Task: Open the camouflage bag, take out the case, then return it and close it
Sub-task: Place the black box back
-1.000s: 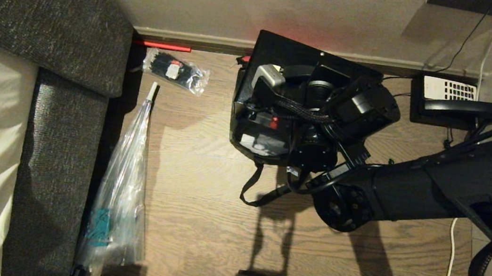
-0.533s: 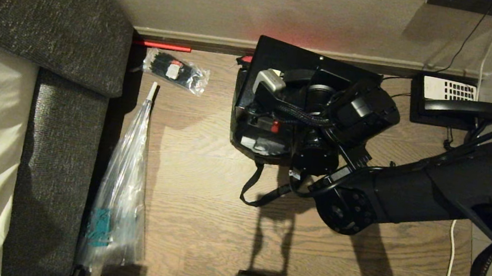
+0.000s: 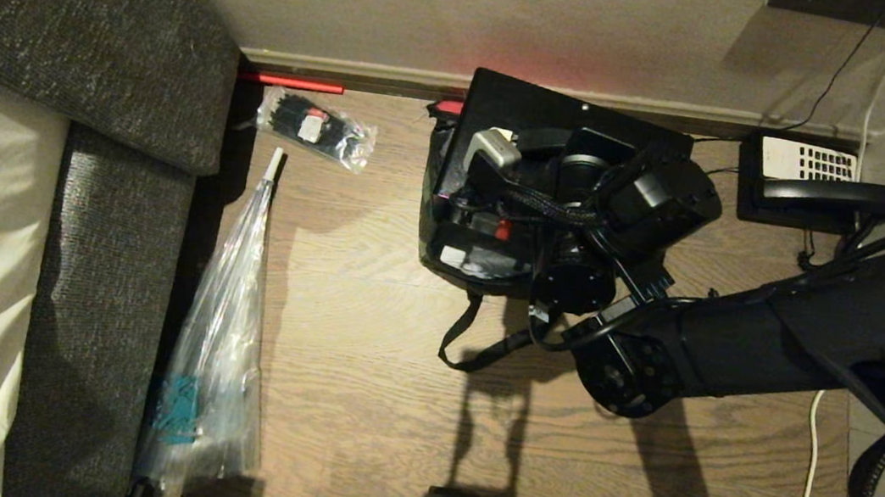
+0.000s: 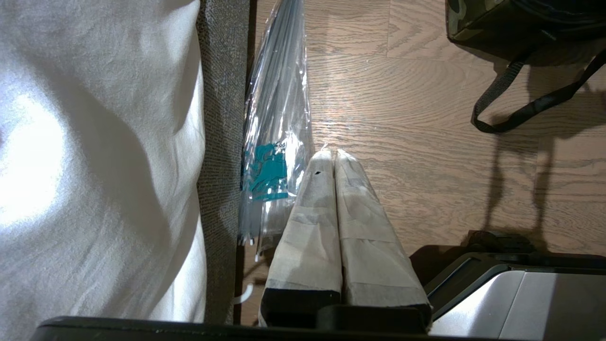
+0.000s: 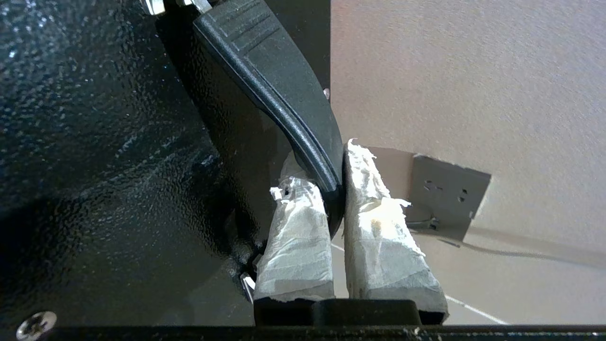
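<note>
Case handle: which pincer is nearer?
Right. The right pincer is clamped on the case handle; the left pincer hangs shut, apart, beside the clear plastic umbrella.

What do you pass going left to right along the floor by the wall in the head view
Grey sofa → small packet of black cable ties → camouflage bag with the case rising from it → black telephone.

No legible text, brand, number or sign on any item. Clear plastic umbrella (image 4: 272, 142): teal print, unreadable. Black telephone (image 3: 810, 181): white keypad panel, key markings too small to read.
</note>
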Robot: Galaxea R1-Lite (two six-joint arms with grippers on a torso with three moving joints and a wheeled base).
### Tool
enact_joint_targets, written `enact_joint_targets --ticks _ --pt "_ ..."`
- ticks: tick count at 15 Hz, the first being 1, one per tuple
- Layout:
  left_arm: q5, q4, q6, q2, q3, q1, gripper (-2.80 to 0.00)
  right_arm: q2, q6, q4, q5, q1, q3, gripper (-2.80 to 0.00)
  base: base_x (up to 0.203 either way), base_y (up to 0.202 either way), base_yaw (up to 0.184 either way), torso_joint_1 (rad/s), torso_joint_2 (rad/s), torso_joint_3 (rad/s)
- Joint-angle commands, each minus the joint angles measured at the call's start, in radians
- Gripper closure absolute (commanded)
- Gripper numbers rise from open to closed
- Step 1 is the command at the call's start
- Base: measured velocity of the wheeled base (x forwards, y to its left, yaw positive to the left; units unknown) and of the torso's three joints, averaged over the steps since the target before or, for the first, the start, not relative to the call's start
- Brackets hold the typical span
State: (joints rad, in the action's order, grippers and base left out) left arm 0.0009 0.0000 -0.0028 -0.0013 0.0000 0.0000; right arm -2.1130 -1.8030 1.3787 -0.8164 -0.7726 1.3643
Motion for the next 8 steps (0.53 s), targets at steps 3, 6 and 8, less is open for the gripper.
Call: enact_joint_targets --ticks 3,6,8 --pt "0.001 0.000 0.000 0.001 0.001 0.000 0.00 0.030 -0.007 -0.018 -0.006 -0.001 0.000 0.00 0.000 0.000 0.000 0.000 0.00 0.000" --pt "0.001 -0.002 0.000 0.001 0.001 0.000 0.00 0.052 -0.015 -0.025 -0.004 -0.001 -0.013 0.00 0.000 0.000 0.000 0.000 0.00 0.000" --pt "0.001 -0.001 0.000 0.001 0.001 0.000 0.00 0.054 -0.015 -0.030 -0.003 0.001 -0.014 0.00 0.000 0.000 0.000 0.000 0.00 0.000"
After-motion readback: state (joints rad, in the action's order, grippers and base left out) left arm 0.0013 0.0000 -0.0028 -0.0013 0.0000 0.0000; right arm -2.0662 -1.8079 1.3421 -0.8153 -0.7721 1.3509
